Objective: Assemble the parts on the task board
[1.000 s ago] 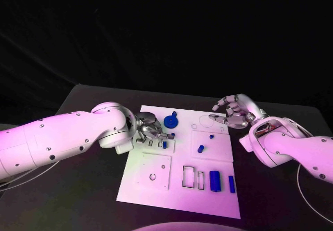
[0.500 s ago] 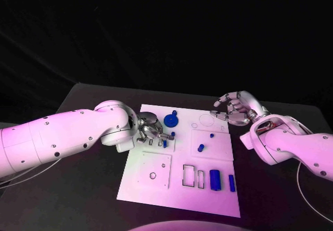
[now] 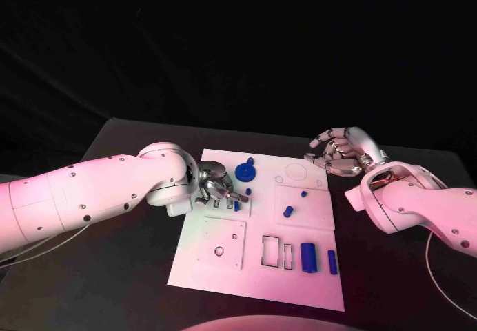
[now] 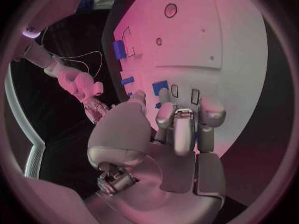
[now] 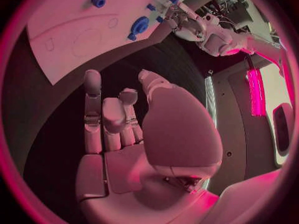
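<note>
On the white task board [image 3: 298, 276] at mid-worktop [image 3: 119, 145], 2 blue bars [image 3: 309, 258] lie lengthwise near its front edge. Left robot hand [image 3: 217, 187] curls over small blue parts [image 3: 236, 205], grip unclear. Right robot hand [image 3: 339, 153] hovers beside the board, loosely curled, holding nothing.

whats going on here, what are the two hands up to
The robot is assembling blue parts on the white task board. Its left hand is over the board's far left area, fingers above a small blue part. Its right hand hovers empty off the board's far right corner. Other blue parts lie on the board.
</note>
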`<state>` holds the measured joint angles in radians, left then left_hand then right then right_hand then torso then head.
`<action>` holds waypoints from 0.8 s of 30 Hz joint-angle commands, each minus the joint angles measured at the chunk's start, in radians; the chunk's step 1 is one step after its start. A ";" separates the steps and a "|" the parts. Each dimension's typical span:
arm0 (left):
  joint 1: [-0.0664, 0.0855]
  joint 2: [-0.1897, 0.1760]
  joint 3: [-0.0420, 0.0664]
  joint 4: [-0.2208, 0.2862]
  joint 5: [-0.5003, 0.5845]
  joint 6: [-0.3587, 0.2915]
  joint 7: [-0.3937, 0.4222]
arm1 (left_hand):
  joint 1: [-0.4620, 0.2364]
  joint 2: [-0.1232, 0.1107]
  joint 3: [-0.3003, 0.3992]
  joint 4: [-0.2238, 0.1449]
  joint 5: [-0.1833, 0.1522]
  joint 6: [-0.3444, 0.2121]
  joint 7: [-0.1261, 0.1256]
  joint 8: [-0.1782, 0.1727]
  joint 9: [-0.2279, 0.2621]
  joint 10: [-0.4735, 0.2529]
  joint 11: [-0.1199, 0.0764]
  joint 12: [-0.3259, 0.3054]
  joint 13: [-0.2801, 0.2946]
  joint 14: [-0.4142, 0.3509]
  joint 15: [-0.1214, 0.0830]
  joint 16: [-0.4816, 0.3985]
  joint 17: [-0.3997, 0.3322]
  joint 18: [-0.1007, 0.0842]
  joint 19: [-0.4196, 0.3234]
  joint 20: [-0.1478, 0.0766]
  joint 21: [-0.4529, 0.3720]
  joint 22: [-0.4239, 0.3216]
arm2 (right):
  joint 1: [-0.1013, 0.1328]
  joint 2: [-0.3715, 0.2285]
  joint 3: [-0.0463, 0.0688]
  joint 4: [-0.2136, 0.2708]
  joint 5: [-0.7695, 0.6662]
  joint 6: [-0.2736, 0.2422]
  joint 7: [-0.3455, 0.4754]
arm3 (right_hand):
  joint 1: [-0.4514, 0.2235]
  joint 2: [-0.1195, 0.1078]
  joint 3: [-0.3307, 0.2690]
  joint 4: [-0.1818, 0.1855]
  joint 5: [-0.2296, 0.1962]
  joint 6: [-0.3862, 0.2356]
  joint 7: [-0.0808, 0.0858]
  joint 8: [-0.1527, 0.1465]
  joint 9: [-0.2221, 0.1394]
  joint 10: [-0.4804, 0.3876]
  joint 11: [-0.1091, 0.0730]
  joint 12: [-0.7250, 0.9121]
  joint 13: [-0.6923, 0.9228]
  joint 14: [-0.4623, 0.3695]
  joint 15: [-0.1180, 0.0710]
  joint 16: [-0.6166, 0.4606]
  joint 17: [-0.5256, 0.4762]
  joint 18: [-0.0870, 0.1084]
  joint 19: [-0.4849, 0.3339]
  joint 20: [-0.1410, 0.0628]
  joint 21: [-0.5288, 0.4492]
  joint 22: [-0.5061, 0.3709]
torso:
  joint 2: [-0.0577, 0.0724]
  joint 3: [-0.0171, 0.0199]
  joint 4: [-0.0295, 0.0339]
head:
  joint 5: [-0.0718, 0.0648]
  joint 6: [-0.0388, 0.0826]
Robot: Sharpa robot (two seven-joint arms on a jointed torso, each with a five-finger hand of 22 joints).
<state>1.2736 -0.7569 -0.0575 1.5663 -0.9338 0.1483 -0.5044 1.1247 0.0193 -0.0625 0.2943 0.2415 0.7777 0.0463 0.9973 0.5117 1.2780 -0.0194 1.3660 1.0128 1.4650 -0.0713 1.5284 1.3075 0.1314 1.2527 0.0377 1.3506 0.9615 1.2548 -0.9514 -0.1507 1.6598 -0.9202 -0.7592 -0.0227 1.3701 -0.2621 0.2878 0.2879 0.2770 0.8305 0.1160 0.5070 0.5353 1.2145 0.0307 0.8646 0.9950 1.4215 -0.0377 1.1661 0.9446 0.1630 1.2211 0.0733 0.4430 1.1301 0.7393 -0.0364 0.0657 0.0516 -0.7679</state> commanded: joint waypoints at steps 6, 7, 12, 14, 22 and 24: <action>0.001 0.012 0.000 -0.009 -0.019 0.023 -0.006 | 0.015 0.004 0.008 0.000 0.005 -0.003 0.000 -0.009 0.006 -0.006 -0.002 -0.006 0.001 0.071 -0.005 -0.001 0.127 -0.020 0.008 -0.001 0.004 0.001 | 0.001 0.002 0.000 -0.001 0.021 -0.012 0.024 | -0.002 -0.011 0.013 0.000 0.002 -0.008 -0.001 0.007 -0.002 -0.013 0.001 -0.019 -0.020 -0.009 0.001 -0.019 -0.013 0.018 -0.007 0.000 -0.029 -0.015 | 0.001 -0.0004 0.0003 | 0.000 -0.003; 0.001 0.013 0.000 -0.010 -0.019 0.021 -0.006 | 0.017 0.006 0.009 0.000 0.005 -0.003 0.000 -0.009 0.007 -0.006 -0.002 -0.006 0.001 0.071 -0.005 -0.001 0.127 -0.021 0.008 -0.001 0.004 0.002 | 0.001 0.002 0.000 -0.001 0.021 -0.012 0.023 | -0.002 -0.011 0.013 0.000 0.002 -0.008 -0.001 0.007 -0.002 -0.013 0.001 -0.019 -0.020 -0.009 0.001 -0.019 -0.013 0.018 -0.007 0.000 -0.029 -0.015 | 0.001 -0.0008 0.0003 | 0.000 -0.003; 0.001 0.018 0.000 -0.018 -0.019 0.021 -0.009 | 0.020 0.008 0.010 0.000 0.005 -0.005 0.000 -0.011 0.009 -0.008 -0.001 -0.008 -0.002 0.071 -0.005 -0.001 0.125 -0.021 0.008 -0.001 0.004 0.002 | 0.001 0.002 0.000 -0.001 0.021 -0.010 0.022 | 0.000 -0.013 0.020 -0.001 0.002 -0.009 -0.001 0.009 -0.003 -0.022 0.001 -0.036 -0.039 -0.012 0.001 -0.035 -0.026 0.019 -0.008 0.000 -0.049 -0.027 | 0.000 -0.0009 -0.0002 | 0.001 -0.005; 0.001 0.019 -0.001 -0.020 -0.019 0.023 -0.010 | 0.023 0.007 0.011 -0.001 0.004 -0.007 0.001 -0.013 0.010 -0.010 -0.001 -0.009 -0.004 0.070 -0.005 -0.001 0.125 -0.021 0.008 -0.001 0.004 0.002 | 0.002 0.002 0.000 -0.001 0.021 -0.010 0.022 | 0.000 -0.014 0.022 -0.001 0.002 -0.009 -0.001 0.009 -0.003 -0.023 0.001 -0.039 -0.043 -0.013 0.001 -0.038 -0.029 0.019 -0.008 0.000 -0.051 -0.028 | 0.000 -0.0006 0.0000 | 0.001 -0.005; 0.001 0.026 -0.002 -0.028 -0.019 0.043 -0.013 | 0.039 0.008 0.015 -0.001 0.004 -0.012 0.003 -0.020 0.017 -0.013 0.001 -0.011 -0.005 0.069 -0.004 -0.003 0.122 -0.021 0.008 0.000 0.005 0.004 | 0.002 0.002 0.000 -0.001 0.021 -0.008 0.020 | 0.000 -0.016 0.027 -0.001 0.001 -0.010 -0.001 0.011 -0.003 -0.029 0.001 -0.051 -0.057 -0.016 0.001 -0.052 -0.040 0.019 -0.007 0.000 -0.058 -0.034 | 0.000 -0.0008 0.0002 | -0.002 -0.007; 0.001 0.028 -0.002 -0.029 -0.019 0.045 -0.014 | 0.042 0.008 0.015 -0.001 0.005 -0.012 0.003 -0.021 0.017 -0.014 0.001 -0.011 -0.006 0.069 -0.003 -0.003 0.122 -0.021 0.008 0.000 0.005 0.005 | 0.002 0.003 0.000 -0.001 0.021 -0.008 0.020 | 0.000 -0.016 0.027 -0.001 0.001 -0.010 -0.001 0.011 -0.003 -0.029 0.001 -0.051 -0.057 -0.016 0.001 -0.052 -0.040 0.019 -0.007 0.000 -0.058 -0.034 | 0.001 -0.0009 0.0000 | -0.001 -0.007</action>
<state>1.2737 -0.7322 -0.0595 1.5373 -0.9498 0.1671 -0.5158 1.1543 0.0275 -0.0533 0.2924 0.2415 0.7740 0.0499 0.9802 0.5281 1.2702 -0.0195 1.3583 1.0074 1.4649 -0.0712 1.5284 1.3075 0.1157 1.2527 0.0376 1.3506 0.9657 1.2563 -0.9498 -0.1509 1.6583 -0.8968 -0.7674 -0.0117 1.3700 -0.2701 0.3096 0.2883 0.2770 0.8271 0.1125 0.5109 0.5336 1.1932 0.0341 0.8199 0.9384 1.4145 -0.0376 1.1200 0.9056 0.1629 1.2212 0.0734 0.3920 1.0964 0.7396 -0.0371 0.0658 0.0502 -0.7746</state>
